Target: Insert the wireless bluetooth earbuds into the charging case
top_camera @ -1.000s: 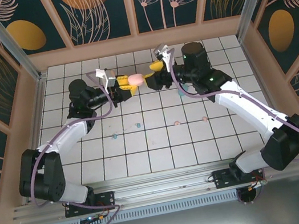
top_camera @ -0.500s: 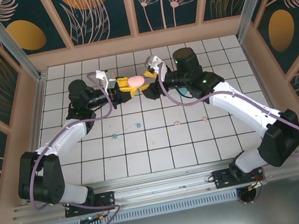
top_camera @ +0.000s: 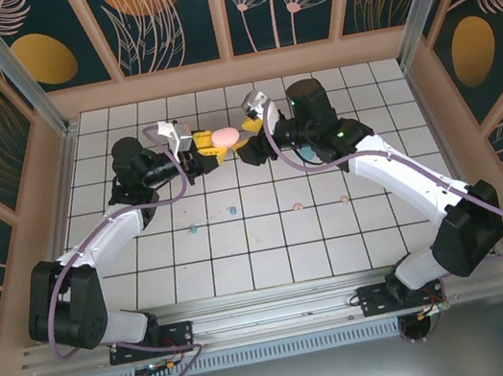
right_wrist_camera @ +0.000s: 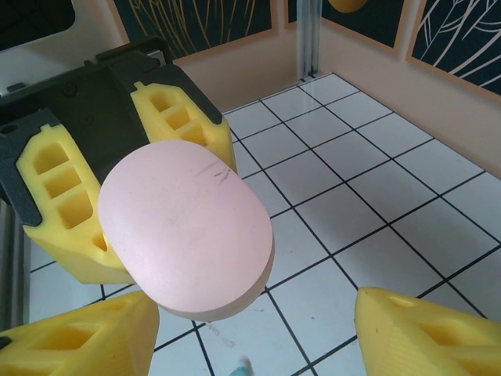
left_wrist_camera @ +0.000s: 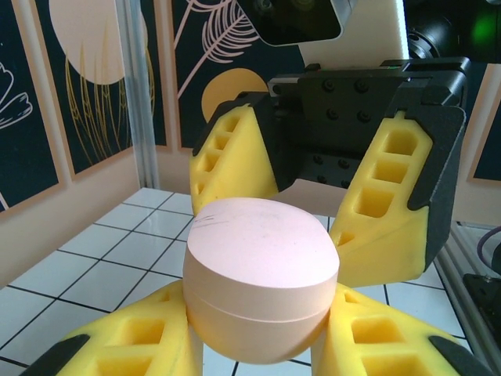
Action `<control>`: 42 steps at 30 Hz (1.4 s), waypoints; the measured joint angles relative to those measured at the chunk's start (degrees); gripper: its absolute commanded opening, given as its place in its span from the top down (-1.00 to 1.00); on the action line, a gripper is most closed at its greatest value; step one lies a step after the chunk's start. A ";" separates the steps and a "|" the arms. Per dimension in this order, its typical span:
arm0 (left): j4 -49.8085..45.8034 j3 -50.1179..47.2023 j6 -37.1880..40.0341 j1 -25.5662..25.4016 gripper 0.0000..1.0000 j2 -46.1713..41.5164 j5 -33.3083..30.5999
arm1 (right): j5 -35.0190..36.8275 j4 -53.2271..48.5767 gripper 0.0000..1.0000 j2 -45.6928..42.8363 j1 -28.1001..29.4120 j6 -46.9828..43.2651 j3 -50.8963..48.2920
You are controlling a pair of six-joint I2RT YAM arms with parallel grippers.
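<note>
Left gripper (top_camera: 215,144) was clamped on the pink charging case (top_camera: 227,135), long axis nine-to-three. Right gripper (top_camera: 249,140), jaws wide, faced it from three o'clock, just beside. Earbuds (top_camera: 232,212) lay on the tiles (top_camera: 271,243) at six o'clock, well apart.

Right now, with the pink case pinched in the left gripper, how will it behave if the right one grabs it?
The pink case looks like rigid, smooth plastic with rounded sides, so it may slip or twist in the left gripper. It is small and probably light. Its seam suggests it could hinge open under a pull.
</note>
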 measured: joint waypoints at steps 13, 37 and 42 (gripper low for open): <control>-0.90 0.00 1.75 0.26 0.61 -0.04 -0.28 | -1.77 -2.05 -0.26 1.38 -0.09 1.99 2.49; -3.52 -0.59 2.75 -0.07 0.64 0.00 -0.81 | -5.33 0.39 -0.17 5.05 -6.25 12.15 4.79; -3.39 -0.76 2.73 -0.02 0.69 0.09 -1.40 | -6.25 -0.09 -0.20 5.86 -7.69 14.47 5.60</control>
